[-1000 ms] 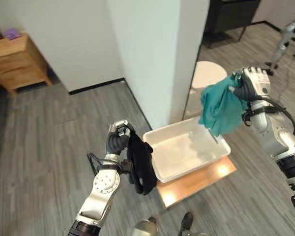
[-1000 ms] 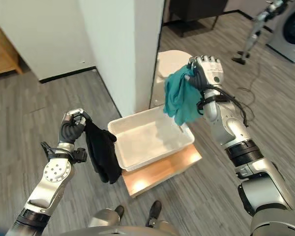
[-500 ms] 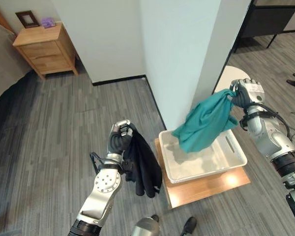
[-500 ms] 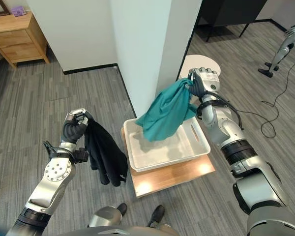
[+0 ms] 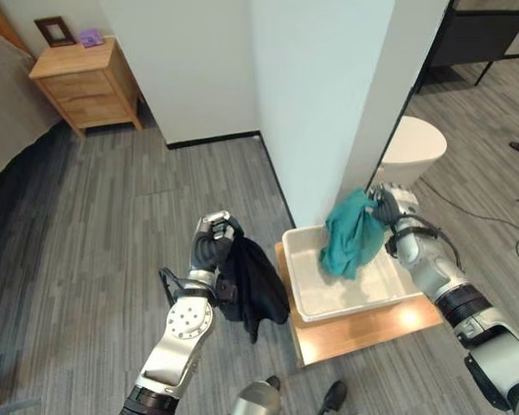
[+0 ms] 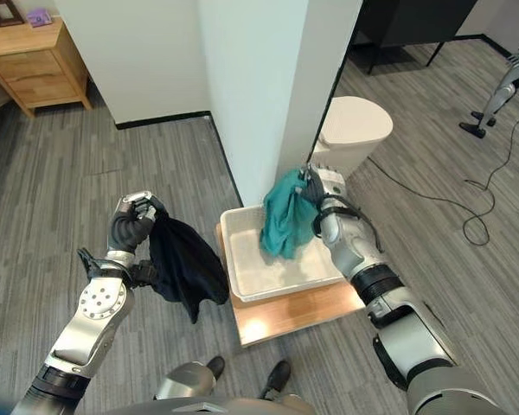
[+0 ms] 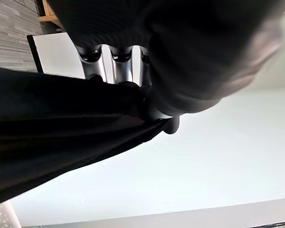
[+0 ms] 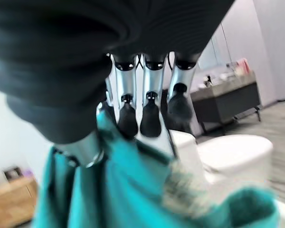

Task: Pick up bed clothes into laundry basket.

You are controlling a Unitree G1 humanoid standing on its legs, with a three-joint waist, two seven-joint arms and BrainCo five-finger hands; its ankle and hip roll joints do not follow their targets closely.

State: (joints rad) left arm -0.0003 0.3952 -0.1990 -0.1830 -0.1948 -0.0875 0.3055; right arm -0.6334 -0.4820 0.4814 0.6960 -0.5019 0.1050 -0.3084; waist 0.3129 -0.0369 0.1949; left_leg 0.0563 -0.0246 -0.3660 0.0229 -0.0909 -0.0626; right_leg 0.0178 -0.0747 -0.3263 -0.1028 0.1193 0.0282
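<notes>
the right hand (image 5: 389,207) is curled shut on the top of a teal garment (image 5: 349,235), its fingers (image 8: 150,116) pinching a bunched fold of the fabric while the rest hangs down below the hand. the hand is held over the far right part of a white laundry basket (image 5: 310,298), and the lower end of the teal cloth hangs inside the basket, against its far wall; whether it touches the basket floor cannot be told. the basket is a shallow rectangular tub sitting on a low wooden platform (image 5: 363,329) on the grey plank floor (image 5: 95,233).

the left hand (image 5: 211,239) is raised left of the basket, closed in a fist round the top of a black garment (image 5: 253,285). in the left wrist view its fingers (image 7: 118,59) are wrapped over the dark cloth. the black garment hangs from the fist toward the floor, its bulk just beside the basket's near left corner and outside the basket.

a white wall corner (image 5: 320,95) stands right behind the basket. beyond it on the right is a white toilet (image 5: 413,149). a wooden nightstand (image 5: 85,82) stands against the wall at the far left, with a small picture frame (image 5: 54,31) and a purple object (image 5: 91,37) on top, and the edge of a bed (image 5: 4,112) shows beside it.
</notes>
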